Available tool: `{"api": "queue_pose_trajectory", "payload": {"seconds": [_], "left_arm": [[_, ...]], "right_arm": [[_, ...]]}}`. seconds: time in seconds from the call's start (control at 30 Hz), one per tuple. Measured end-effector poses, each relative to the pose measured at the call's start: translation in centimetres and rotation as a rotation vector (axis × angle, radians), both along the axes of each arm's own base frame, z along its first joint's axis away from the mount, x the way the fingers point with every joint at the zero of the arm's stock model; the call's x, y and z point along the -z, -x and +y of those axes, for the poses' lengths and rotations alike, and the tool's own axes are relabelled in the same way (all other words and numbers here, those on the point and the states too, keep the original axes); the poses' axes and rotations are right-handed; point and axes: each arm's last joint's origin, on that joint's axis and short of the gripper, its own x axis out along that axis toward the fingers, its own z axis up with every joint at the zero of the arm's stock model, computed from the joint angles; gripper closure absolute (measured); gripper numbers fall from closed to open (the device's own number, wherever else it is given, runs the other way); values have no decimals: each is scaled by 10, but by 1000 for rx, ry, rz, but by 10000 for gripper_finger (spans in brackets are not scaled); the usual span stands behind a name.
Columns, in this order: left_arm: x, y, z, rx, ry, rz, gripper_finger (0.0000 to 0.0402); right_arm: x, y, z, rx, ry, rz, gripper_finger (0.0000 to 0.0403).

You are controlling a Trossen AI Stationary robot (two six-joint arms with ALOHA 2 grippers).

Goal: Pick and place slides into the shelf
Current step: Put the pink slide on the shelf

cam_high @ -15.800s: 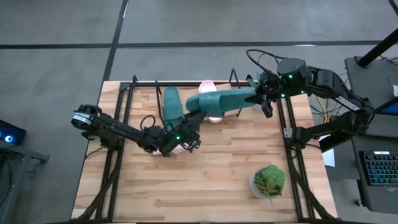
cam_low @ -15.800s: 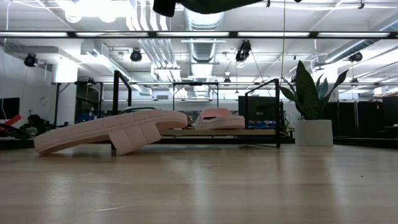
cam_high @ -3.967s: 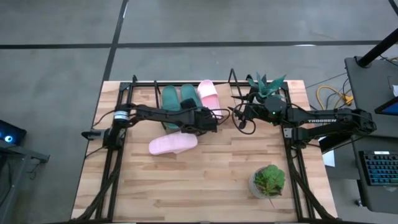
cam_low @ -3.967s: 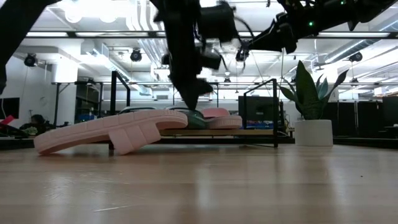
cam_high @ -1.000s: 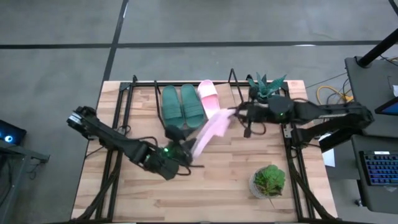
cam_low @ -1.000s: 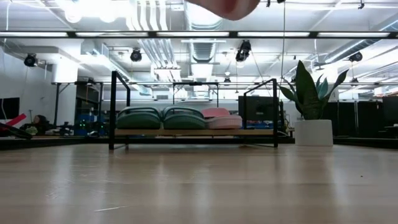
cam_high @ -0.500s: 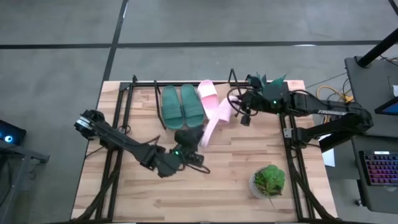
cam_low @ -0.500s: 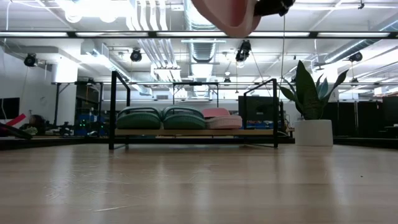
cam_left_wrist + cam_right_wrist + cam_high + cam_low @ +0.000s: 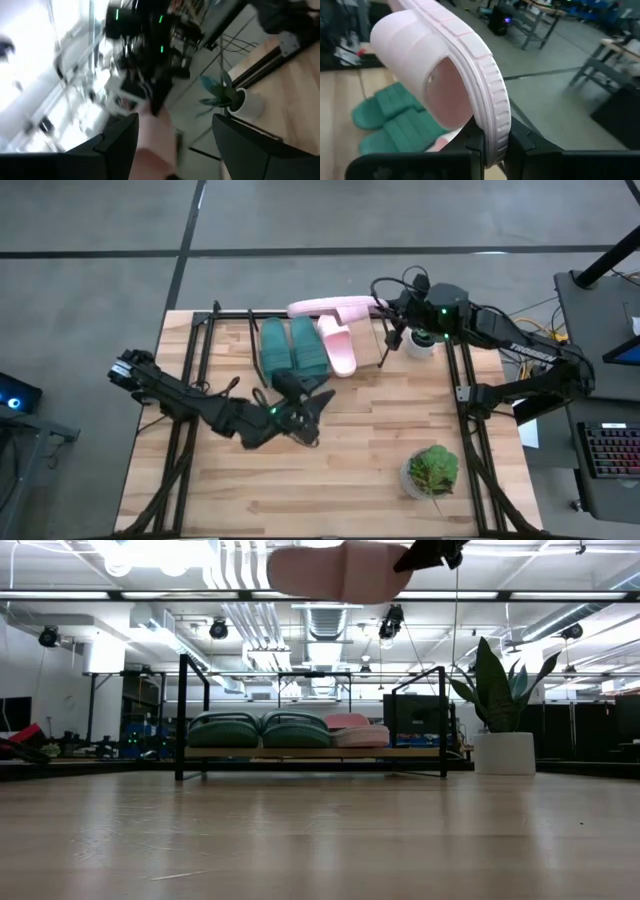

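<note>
Above the shelf [image 9: 215,320], at 12 o'clock on the table, the right gripper [image 9: 385,307] pinches one pale pink slide [image 9: 330,307] by its end, held aloft. Two teal slides [image 9: 290,345] and the other pink slide [image 9: 340,345] rest on the board. Left gripper [image 9: 310,405], near table centre, fingers spread wide.

two teal slides [image 9: 292,348] and one pink slide [image 9: 341,345] on shelf [image 9: 382,360]; second pink slide [image 9: 330,307] aloft, seemingly level.
</note>
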Motion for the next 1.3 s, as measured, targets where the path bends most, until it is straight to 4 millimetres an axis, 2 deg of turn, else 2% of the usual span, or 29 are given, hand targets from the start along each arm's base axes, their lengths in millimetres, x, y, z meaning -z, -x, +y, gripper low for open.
{"api": "queue_pose_trajectory", "payload": {"seconds": [0.13, 0.27, 0.77, 1.0, 1.13, 1.3], "left_arm": [[5, -8, 26, -76, 137, -77, 164], [6, -13, 45, -119, 172, -100, 164], [14, -22, 93, -158, 279, -163, 164], [13, -25, 108, -46, 389, -226, 166], [13, -26, 118, -16, 428, -250, 187], [9, -27, 123, -13, 429, -292, 246]], "right_arm": [[-7, -4, -1, -28, 12, -59, 377], [-11, -5, -2, -38, 39, -94, 377], [-12, -7, 2, -152, 24, -107, 377], [-11, -8, 3, -157, 37, -97, 377], [-11, -8, 4, -162, 48, -90, 377], [-10, -10, 7, -185, 62, -78, 377]]}}
